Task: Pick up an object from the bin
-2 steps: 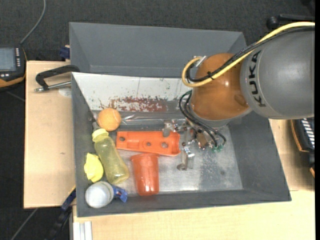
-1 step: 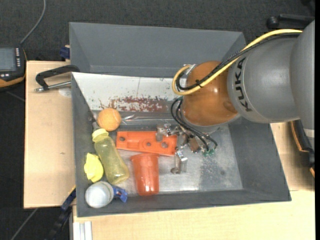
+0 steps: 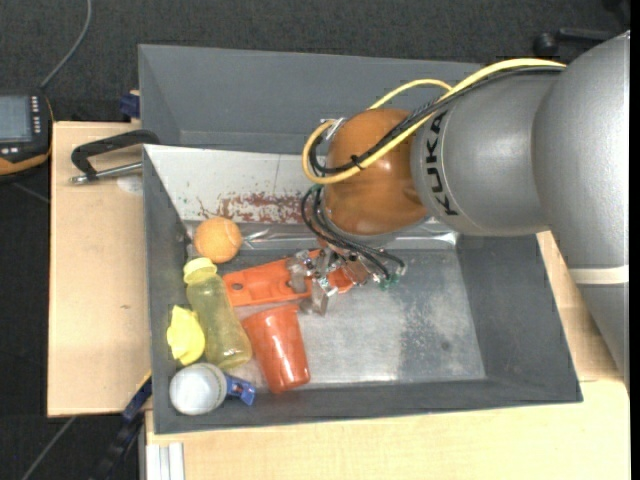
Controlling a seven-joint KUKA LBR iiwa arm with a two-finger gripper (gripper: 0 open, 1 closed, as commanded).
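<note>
My gripper (image 3: 314,286) is low in the middle of the bin, under the orange wrist cover. It is down on the right end of a flat orange plastic piece (image 3: 258,284) that lies across the bin floor. Just below it, an orange plastic cup (image 3: 277,349) lies on its side with its mouth toward the gripper. An orange ball (image 3: 217,239) rests against the back wall to the left.
Along the left wall lie a yellow-green bottle with a yellow cap (image 3: 216,314), a yellow crumpled thing (image 3: 185,335) and a white rounded thing with a blue part (image 3: 202,389). The right half of the floor is bare metal. The arm spans the upper right.
</note>
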